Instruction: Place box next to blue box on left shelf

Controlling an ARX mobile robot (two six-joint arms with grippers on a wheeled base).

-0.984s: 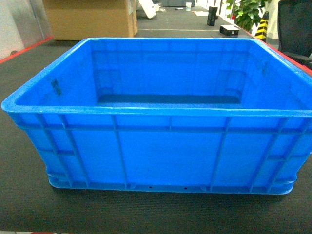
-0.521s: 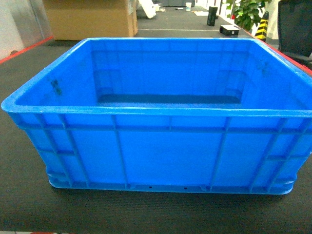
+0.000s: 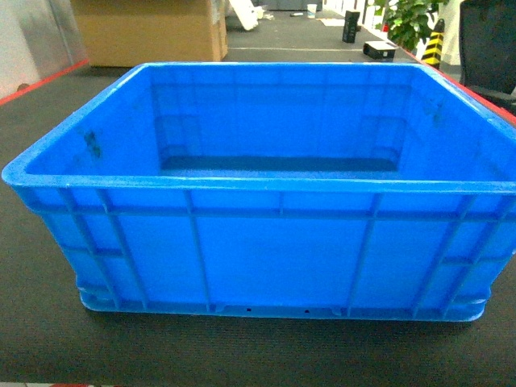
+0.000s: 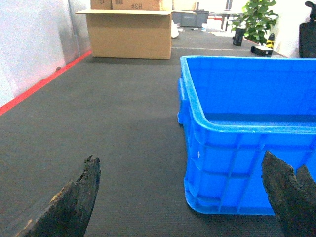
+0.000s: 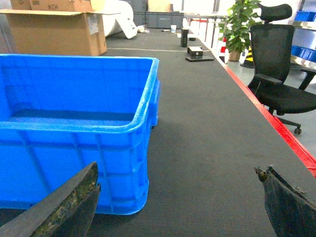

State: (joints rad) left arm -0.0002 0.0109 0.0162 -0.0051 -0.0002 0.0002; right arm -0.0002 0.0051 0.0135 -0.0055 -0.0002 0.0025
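On the dark mat: box (image 3: 266, 250), upright, open top facing up, filling most of the head view.
Box contents: nothing inside, bare blue floor visible; dark smudge on inner left wall.
Box detail: thick rim, ribbed walls, small tab with two tiny holes at bottom edge centre.
Box position: resting flat on the mat (image 3: 48, 339), between the two arms, not lifted.
Left gripper (image 4: 182, 202): spread wide, worn dark fingers (image 4: 74, 197) low in the wrist view; left finger over bare mat, right finger in front of the box's near wall; holding nothing, contact with the box not clear.
Right gripper (image 5: 180, 202): spread wide, one finger in front of the box's near right corner, the other over bare mat; holding nothing.
Cardboard carton (image 4: 129, 32): beyond the box to the left, flaps open, contents not visible.
Office chair (image 5: 276, 64): off the mat, past the red edge strip (image 5: 276, 123) on the right.
Potted plant (image 5: 239, 27): far right background, near the chair.
Shelf: far right background, behind the chair, holding blue bins.
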